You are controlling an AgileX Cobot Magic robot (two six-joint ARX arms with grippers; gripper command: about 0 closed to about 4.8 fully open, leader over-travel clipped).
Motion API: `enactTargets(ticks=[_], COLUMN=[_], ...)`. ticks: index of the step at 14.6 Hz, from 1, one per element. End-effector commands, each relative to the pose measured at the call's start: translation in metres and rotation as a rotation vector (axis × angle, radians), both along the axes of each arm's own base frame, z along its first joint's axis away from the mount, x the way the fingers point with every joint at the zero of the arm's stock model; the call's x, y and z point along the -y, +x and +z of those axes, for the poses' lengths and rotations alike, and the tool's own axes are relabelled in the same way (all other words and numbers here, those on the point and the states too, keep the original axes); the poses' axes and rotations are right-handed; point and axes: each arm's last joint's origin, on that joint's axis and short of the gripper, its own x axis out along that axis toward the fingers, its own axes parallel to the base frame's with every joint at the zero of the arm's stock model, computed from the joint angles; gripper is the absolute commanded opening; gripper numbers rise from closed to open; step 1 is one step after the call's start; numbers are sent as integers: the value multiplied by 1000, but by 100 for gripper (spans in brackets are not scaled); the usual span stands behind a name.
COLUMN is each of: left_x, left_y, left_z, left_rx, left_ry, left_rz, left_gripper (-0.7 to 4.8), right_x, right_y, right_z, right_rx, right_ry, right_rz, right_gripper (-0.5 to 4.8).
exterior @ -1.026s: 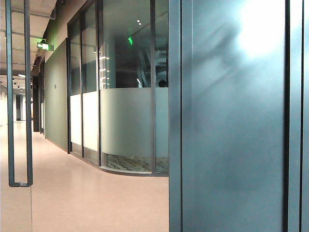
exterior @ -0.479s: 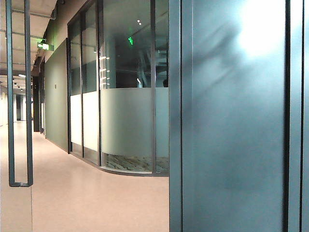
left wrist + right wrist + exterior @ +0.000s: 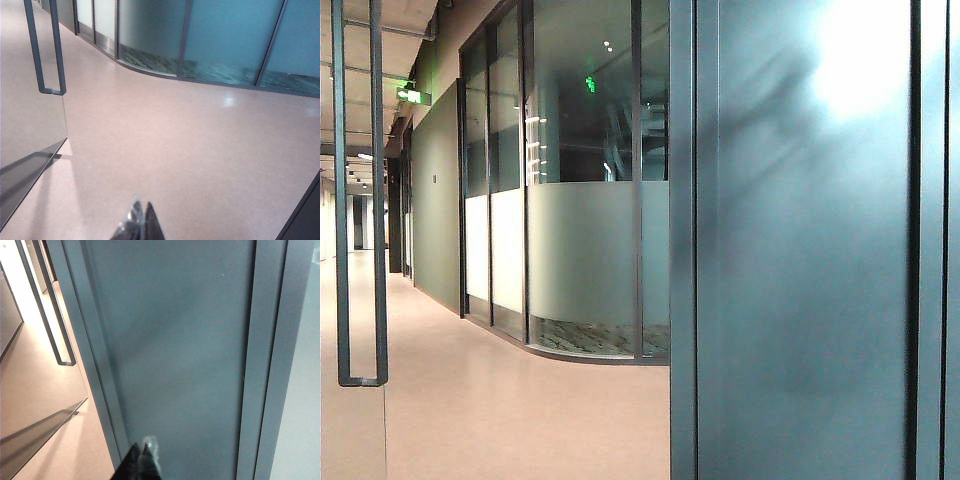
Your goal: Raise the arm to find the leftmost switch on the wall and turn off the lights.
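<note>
No switch shows in any view; the wall switches are out of view. In the left wrist view my left gripper (image 3: 141,208) is shut with nothing in it, its tips hanging over the bare pinkish floor (image 3: 190,145). In the right wrist view my right gripper (image 3: 141,447) is also shut and empty, pointing at a dark grey-blue wall panel (image 3: 180,340) close ahead. Neither gripper appears in the exterior view.
The grey-blue panel (image 3: 800,260) and its dark frame (image 3: 682,240) fill the right half of the exterior view. A curved glass wall (image 3: 585,250) with a frosted band runs down the corridor. A glass door's long dark handle (image 3: 360,200) hangs at the left.
A small dark shape above the frosted band of the glass wall slid right and went out of sight. The grippers' earlier positions are not shown.
</note>
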Motion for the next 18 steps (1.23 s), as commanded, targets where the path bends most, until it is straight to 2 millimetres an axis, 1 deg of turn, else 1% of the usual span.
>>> enactTargets(ticks=[1, 2, 4, 6, 8, 10, 15, 18], left_x=[0, 0, 0, 0, 0, 0, 0, 0], left_y=[0, 0, 0, 0, 0, 0, 0, 0], left_z=[1, 1, 1, 1, 1, 1, 1, 1], left_rx=[5, 6, 6, 5, 5, 5, 6, 5], left_ry=[4, 4, 4, 4, 4, 4, 4, 4], left_rz=[-4, -4, -4, -4, -4, -4, -4, -4], left_gripper=[-5, -5, -5, -5, -5, -5, -5, -5], right_x=[6, 11, 22, 30, 33, 32, 31, 31], right_y=[-4, -6, 1, 12, 24, 29, 27, 28], right_z=[-5, -12, -36, -59, -83, -101, -121, -132], right_rx=[-15, -52, -92, -87, -47, -14, 27, 17], right_ry=[-125, -173, -188, -142, -111, -104, -39, -7], right_rz=[-63, -127, -345, -415, -437, -398, -374, -355], right_gripper=[-1, -1, -1, -1, -1, -1, -1, -1])
